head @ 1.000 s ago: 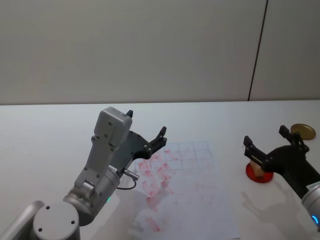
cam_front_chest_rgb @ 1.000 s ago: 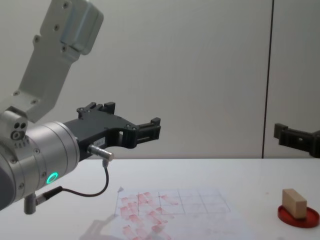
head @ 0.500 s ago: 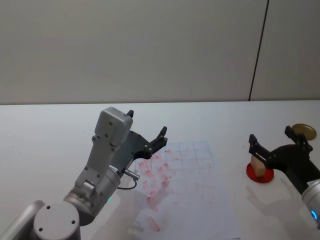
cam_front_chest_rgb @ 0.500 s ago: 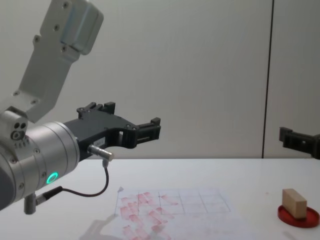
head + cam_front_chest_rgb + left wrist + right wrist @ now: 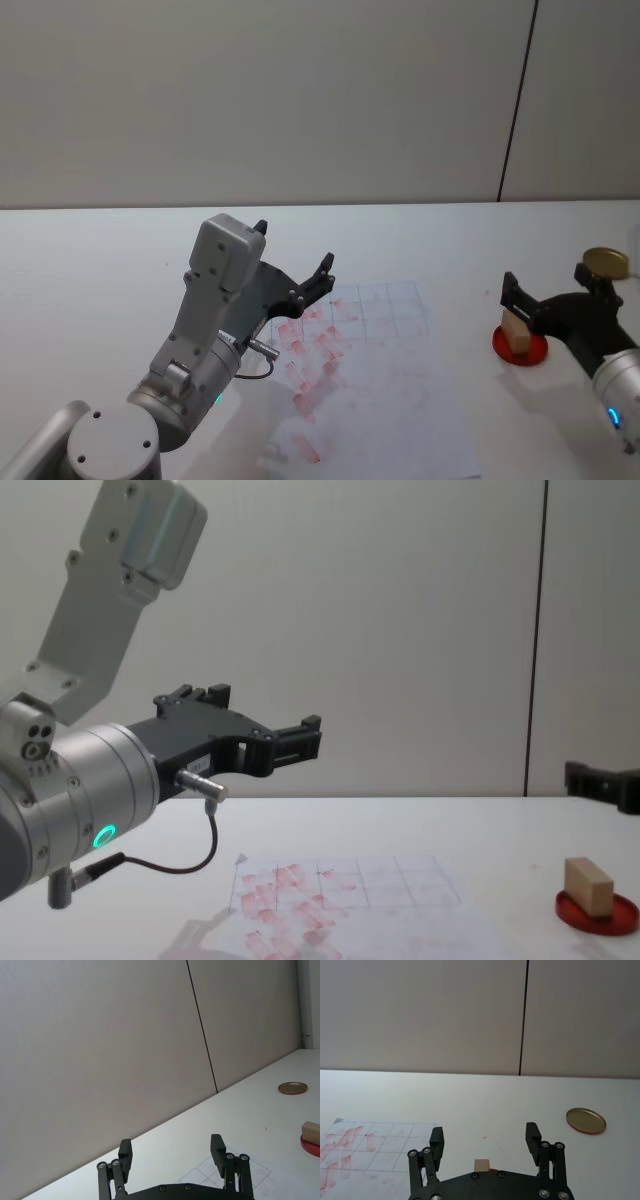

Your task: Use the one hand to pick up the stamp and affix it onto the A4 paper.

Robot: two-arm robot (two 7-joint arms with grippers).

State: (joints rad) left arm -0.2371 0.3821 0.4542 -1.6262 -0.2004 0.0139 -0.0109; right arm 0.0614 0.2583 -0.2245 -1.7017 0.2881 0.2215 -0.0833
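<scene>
Right claw [image 5: 545, 276], spread apart, has drifted toward frame right, over the stamp [image 5: 515, 328]. I've gripped nothing yet. Left claw [image 5: 292, 247] idles, also apart.

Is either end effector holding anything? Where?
Nothing held. Right end effector open above the small tan wooden stamp block, which rests on the flat red round ink pad; left end effector open, empty.

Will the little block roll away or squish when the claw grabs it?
Probably not. The stamp looks wooden with flat sides, so likely stiff and won't roll. It's small, so probably light, and might tip on its pad.
</scene>
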